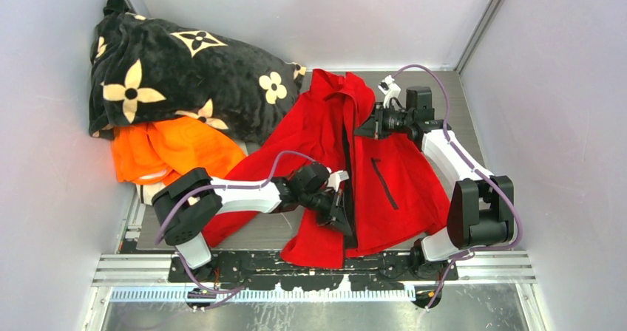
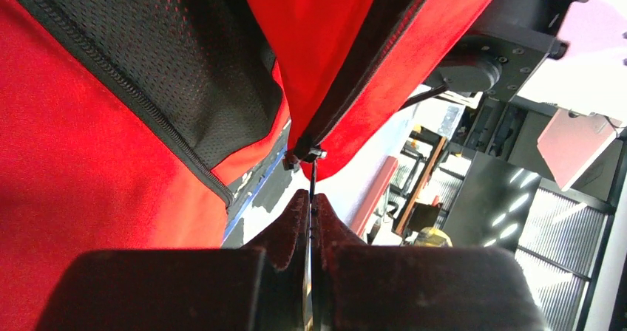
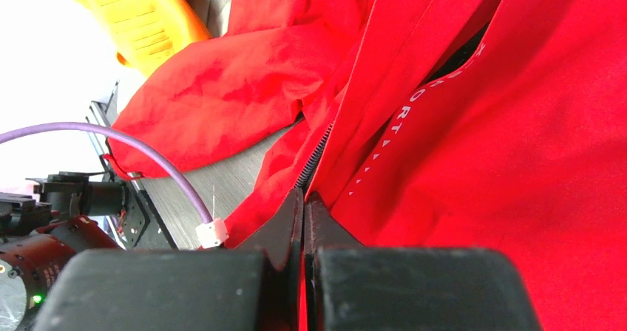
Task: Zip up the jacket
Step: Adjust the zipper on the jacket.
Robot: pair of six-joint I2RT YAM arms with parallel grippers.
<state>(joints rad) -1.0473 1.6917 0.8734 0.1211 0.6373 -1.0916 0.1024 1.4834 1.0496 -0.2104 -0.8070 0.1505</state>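
The left arm [image 1: 244, 195] and the right arm [image 1: 449, 152] share one build: smooth white link shells between chunky matte-black joint housings [image 1: 479, 211]. A thin purple cable [image 1: 285, 155] runs along the left arm. A second purple cable [image 1: 438, 80] runs along the right arm and carries a small white plug [image 3: 211, 233]. The left pincer [image 2: 311, 198] and the right pincer [image 3: 303, 198] have broad, dull black fingers tapering to wedge tips. A tiny green light [image 3: 37, 299] glows on a black motor body

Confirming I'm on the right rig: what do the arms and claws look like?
Left arm and right arm have white links between bulky black joints, each trailing a purple cable. Left claw and right claw are matte black and wedge-shaped.
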